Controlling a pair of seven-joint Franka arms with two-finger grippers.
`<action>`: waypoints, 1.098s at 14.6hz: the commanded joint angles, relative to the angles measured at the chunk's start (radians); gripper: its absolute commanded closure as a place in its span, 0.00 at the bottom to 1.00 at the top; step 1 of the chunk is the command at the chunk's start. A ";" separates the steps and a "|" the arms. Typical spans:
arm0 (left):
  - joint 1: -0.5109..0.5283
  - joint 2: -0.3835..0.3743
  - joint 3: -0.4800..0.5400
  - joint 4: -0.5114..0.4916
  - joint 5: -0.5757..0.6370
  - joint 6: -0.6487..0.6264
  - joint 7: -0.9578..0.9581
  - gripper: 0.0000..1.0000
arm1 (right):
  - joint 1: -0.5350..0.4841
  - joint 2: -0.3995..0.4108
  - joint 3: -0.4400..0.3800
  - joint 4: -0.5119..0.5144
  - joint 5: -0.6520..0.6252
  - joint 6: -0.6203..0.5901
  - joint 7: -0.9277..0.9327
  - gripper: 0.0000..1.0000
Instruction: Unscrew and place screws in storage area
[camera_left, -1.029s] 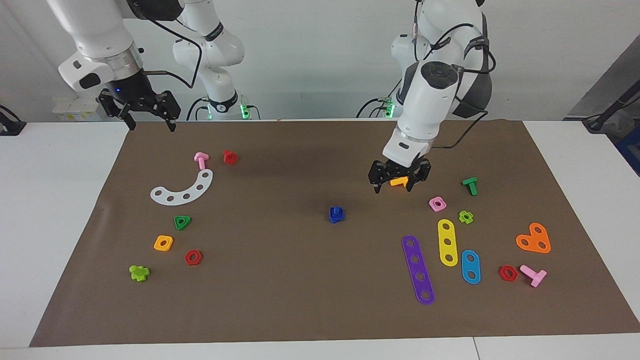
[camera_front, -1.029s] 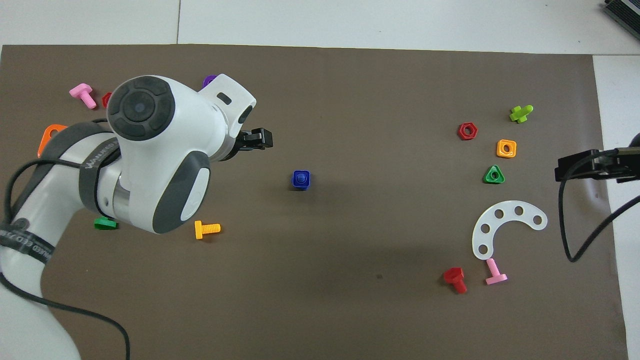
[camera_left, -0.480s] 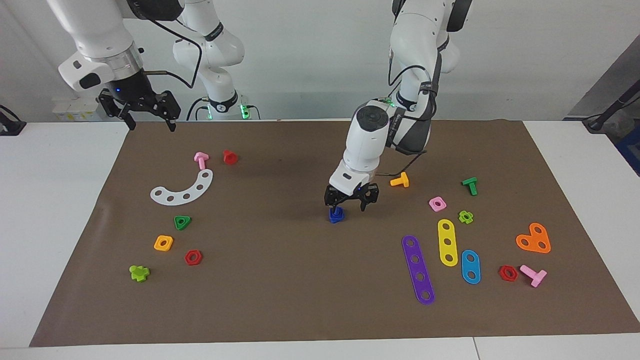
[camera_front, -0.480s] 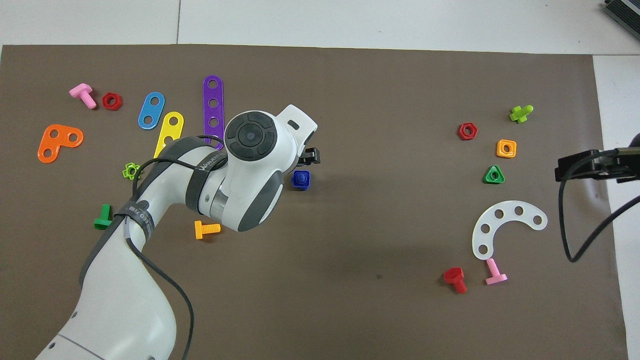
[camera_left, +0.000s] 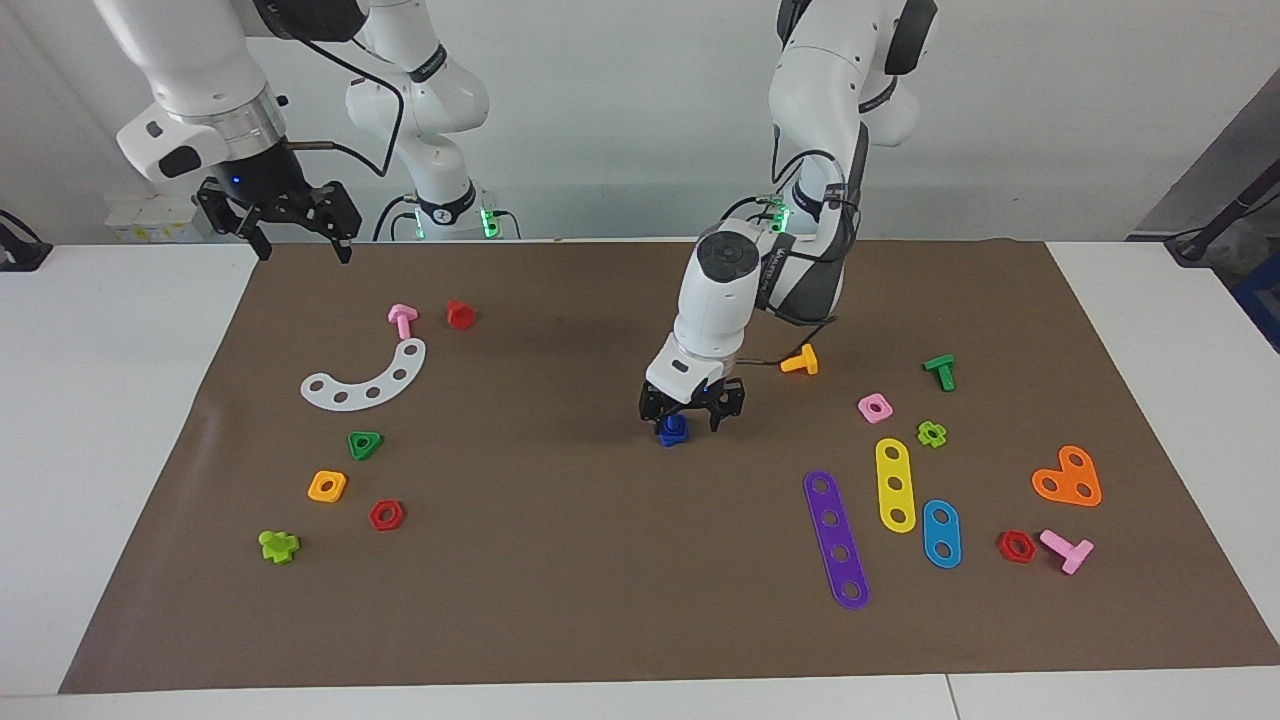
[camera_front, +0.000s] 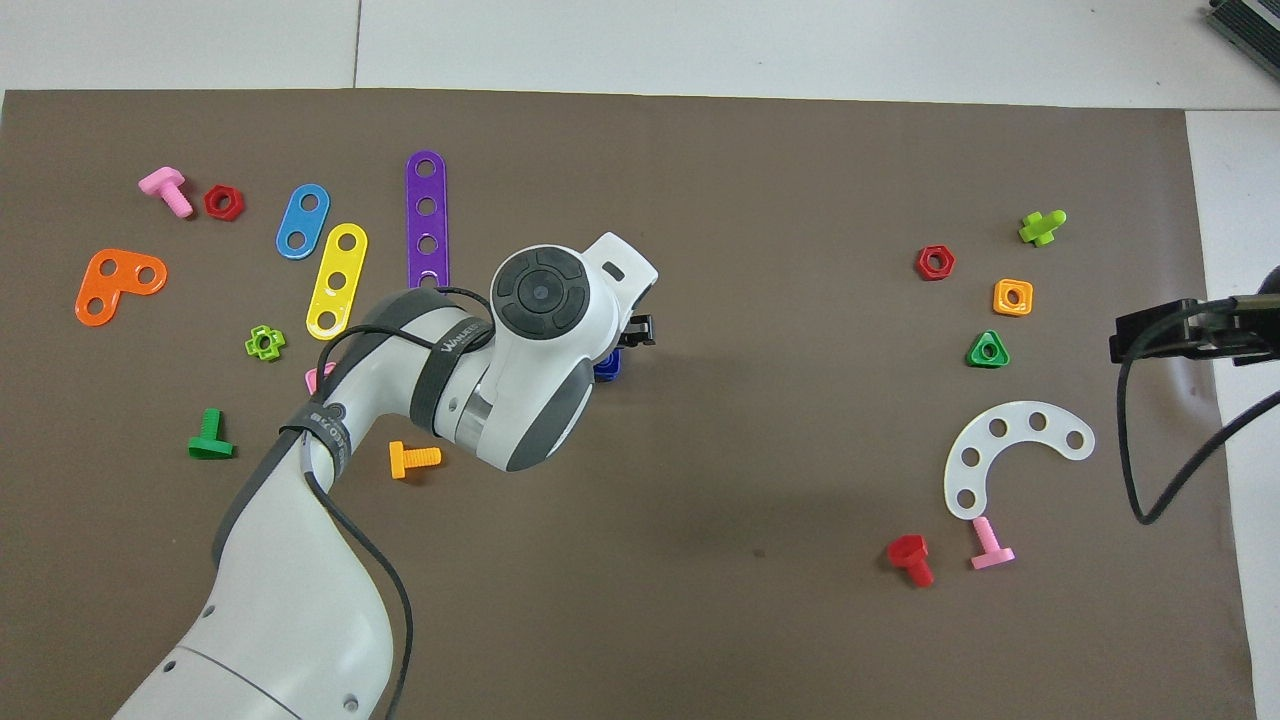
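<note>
With the blue screw (camera_left: 673, 428) sitting mid-desk on the brown mat (camera_left: 560, 560), the left pincer (camera_left: 692, 418) was coming down just above it, fingers spread, not visibly pinching yet. Right pincer (camera_left: 292, 238) waited spread high over the mat's right edge, at its own end. Risk: an off-centre close could tip the screw or nudge it away.
</note>
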 joint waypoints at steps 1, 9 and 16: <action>-0.023 0.003 0.019 -0.026 0.001 0.041 -0.006 0.14 | -0.002 -0.008 0.003 -0.008 0.002 -0.003 0.010 0.00; -0.031 0.001 0.019 -0.066 0.001 0.081 -0.001 0.24 | -0.002 -0.008 0.003 -0.009 0.002 -0.003 0.010 0.00; -0.033 0.000 0.019 -0.066 0.001 0.068 0.001 0.38 | -0.002 -0.008 0.002 -0.009 0.002 -0.003 0.009 0.00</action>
